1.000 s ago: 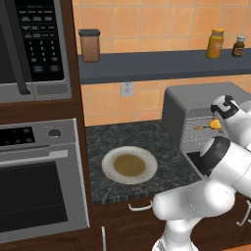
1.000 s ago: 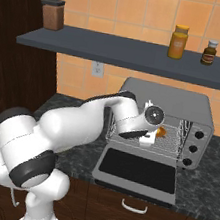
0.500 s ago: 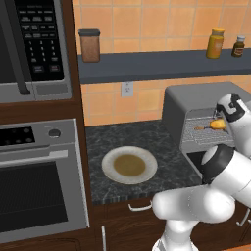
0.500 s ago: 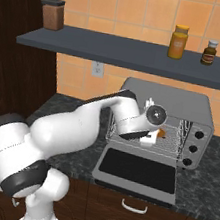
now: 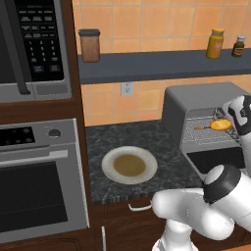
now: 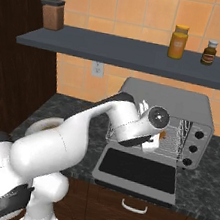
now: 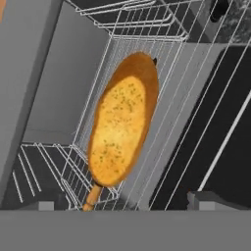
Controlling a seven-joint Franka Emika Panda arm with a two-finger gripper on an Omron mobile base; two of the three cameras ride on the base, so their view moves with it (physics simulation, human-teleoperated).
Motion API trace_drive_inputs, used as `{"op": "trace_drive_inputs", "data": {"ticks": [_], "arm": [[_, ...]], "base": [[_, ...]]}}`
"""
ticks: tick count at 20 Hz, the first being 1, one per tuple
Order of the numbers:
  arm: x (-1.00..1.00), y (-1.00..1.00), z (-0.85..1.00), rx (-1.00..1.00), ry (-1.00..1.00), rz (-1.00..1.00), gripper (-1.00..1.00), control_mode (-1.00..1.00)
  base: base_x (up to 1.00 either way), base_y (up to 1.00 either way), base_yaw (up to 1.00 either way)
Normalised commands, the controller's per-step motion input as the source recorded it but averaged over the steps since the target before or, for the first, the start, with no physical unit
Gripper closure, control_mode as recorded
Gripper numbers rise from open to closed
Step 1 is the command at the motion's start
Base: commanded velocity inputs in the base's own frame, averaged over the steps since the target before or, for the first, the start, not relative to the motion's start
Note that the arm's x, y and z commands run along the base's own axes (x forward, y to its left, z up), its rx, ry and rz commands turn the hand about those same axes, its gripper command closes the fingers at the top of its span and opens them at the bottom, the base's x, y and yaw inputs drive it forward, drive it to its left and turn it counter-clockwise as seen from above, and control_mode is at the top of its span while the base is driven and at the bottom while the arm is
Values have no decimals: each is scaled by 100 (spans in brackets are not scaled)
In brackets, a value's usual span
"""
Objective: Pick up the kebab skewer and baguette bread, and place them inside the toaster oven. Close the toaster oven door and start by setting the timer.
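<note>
While fingers (image 7: 122,203) spread empty, baguette bread (image 7: 122,122) lies on wire rack (image 7: 162,29), side wall (image 7: 54,73) near.

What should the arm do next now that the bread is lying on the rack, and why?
Probably draw the gripper back out of the toaster oven. Its jaws stand open and hold nothing, while the baguette bread lies on the wire rack with the kebab skewer poking out beneath it. The toaster oven door is folded down flat and cannot be shut until the hand is clear.
</note>
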Motion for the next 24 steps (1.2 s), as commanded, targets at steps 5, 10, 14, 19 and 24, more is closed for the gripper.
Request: {"op": "trace_drive_inputs", "data": {"ticks": [5,10,14,19,24], "arm": [[-45,9,0,-22,-2,63,-100,-100],[-17,0,-10,-21,-23,51,-100,-100],[0,6,-23,-23,-23,25,-100,-100],[2,32,-20,-36,-18,-4,-100,-100],[2,56,-25,-34,-11,-5,-100,-100]], "base": [[0,0,0],[0,0,0],[0,0,0],[0,0,0],[0,0,0]]}}
